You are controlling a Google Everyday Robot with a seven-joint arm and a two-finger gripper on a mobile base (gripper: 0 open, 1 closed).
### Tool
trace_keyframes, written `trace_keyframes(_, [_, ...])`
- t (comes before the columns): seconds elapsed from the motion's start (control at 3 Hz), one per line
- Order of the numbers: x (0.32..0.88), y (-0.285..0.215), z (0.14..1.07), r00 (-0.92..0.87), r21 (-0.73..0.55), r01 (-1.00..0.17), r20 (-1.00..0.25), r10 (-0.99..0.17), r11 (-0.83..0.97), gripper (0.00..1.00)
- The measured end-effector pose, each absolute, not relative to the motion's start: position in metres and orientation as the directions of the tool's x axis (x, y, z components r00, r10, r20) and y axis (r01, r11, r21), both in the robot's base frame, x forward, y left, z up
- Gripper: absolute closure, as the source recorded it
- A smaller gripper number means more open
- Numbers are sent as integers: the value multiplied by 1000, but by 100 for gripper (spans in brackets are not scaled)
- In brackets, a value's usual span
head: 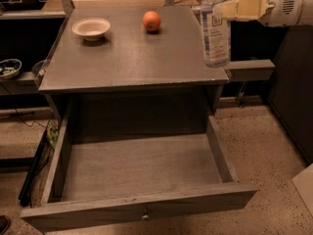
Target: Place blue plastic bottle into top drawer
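Observation:
The blue plastic bottle [215,31] is a clear bottle with a pale label, hanging upright over the right edge of the grey cabinet top [127,53]. My gripper [221,10] reaches in from the right on a white arm and is shut on the bottle's upper part; the cap is cut off by the top of the view. The top drawer [139,173] is pulled wide open below the cabinet, empty inside, with a small round knob [145,212] on its front panel.
An orange fruit [151,20] and a shallow white bowl [91,28] sit at the back of the cabinet top. A dark shelf with a bowl [9,67] stands at the left. A grey ledge [249,70] juts out at the right. Speckled floor surrounds the drawer.

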State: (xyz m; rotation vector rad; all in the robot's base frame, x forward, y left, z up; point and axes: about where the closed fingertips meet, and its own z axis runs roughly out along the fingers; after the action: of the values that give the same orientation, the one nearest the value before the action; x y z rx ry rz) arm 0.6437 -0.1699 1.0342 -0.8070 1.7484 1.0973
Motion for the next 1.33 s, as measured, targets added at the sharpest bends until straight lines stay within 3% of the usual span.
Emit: trace_keyframes(1.33, [581, -162, 1030, -404, 366, -848, -915, -20, 383, 100])
